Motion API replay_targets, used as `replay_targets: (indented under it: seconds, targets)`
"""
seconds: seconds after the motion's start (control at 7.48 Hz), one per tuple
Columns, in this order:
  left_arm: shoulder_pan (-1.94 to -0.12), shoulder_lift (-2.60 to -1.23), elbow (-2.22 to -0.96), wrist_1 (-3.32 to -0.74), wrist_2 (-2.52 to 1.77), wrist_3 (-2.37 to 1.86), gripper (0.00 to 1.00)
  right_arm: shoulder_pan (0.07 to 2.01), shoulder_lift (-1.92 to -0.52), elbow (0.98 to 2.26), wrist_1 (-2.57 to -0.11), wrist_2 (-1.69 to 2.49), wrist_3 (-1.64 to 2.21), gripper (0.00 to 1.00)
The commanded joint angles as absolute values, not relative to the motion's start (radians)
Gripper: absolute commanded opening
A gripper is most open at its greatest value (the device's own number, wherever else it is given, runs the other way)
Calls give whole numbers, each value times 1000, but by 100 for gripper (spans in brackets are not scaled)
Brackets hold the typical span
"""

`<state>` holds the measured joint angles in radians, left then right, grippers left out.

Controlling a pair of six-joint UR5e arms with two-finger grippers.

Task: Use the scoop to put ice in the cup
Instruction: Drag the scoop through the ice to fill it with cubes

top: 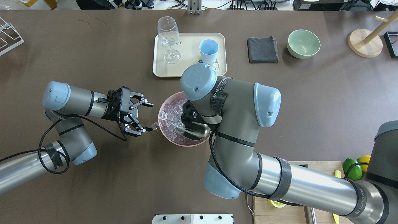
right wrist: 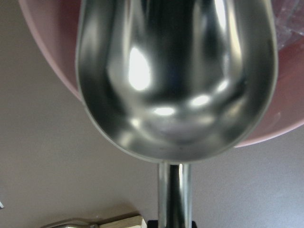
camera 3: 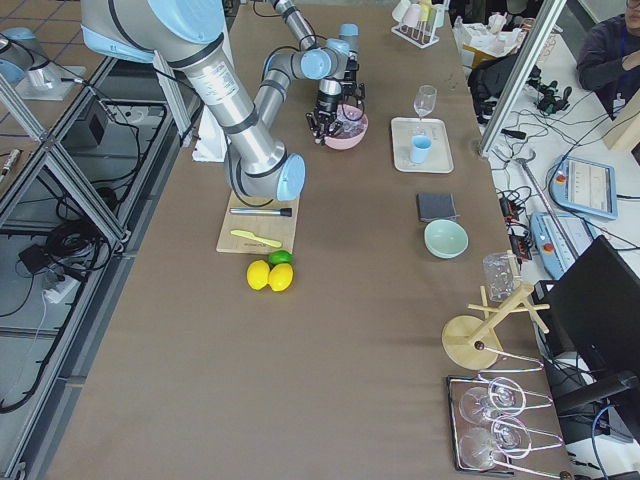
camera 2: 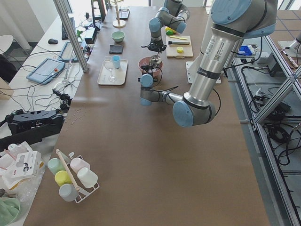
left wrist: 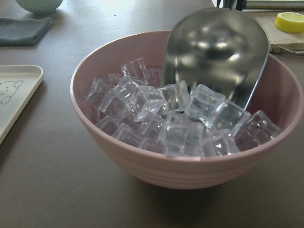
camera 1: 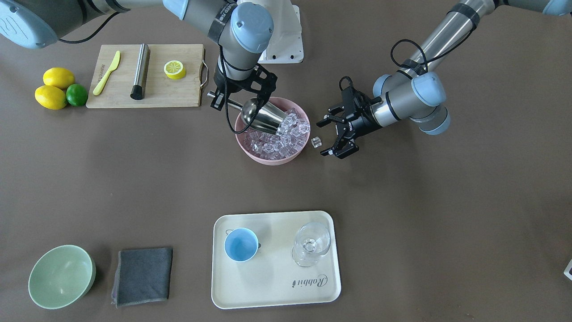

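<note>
The scoop [camera 1: 261, 117] is clamped by its handle in the right gripper [camera 1: 237, 96] and tipped open-end-down into the ice [camera 1: 292, 127] in the pink bowl [camera 1: 272, 160], evidently so cubes can be dug out. In the front-facing view the left gripper [camera 1: 325, 137] is held wide apart and empty at the bowl's 3 o'clock, just beside a stray cube [camera 1: 316, 142], perhaps to steady the bowl. The cup [camera 1: 241, 244] is seen empty on the tray [camera 1: 272, 286] at 6 o'clock, well apart.

Robotics lab: aluminium framing [camera 2: 71, 35], cables [camera 2: 31, 92], tablets [camera 2: 45, 71].
</note>
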<state>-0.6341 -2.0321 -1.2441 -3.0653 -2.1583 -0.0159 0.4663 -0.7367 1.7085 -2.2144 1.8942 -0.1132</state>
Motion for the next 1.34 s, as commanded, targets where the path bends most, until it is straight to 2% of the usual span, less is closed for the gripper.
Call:
replay_targets:
  seconds: [0.0,0.53,1.2]
  targets:
    - [-635,-2034,-1244,-3063,-2158,-15,98,466,-764,1709,-2145,1890,-126,0]
    - [-649,-2036,-1246,-3063,-2166,-14,98,466,-862,1799,-2030,1901,-208,0]
    - [-652,-2036,-1246,-3063,-2166,-14,98,468,-968,1807,-1791,1953,-250,0]
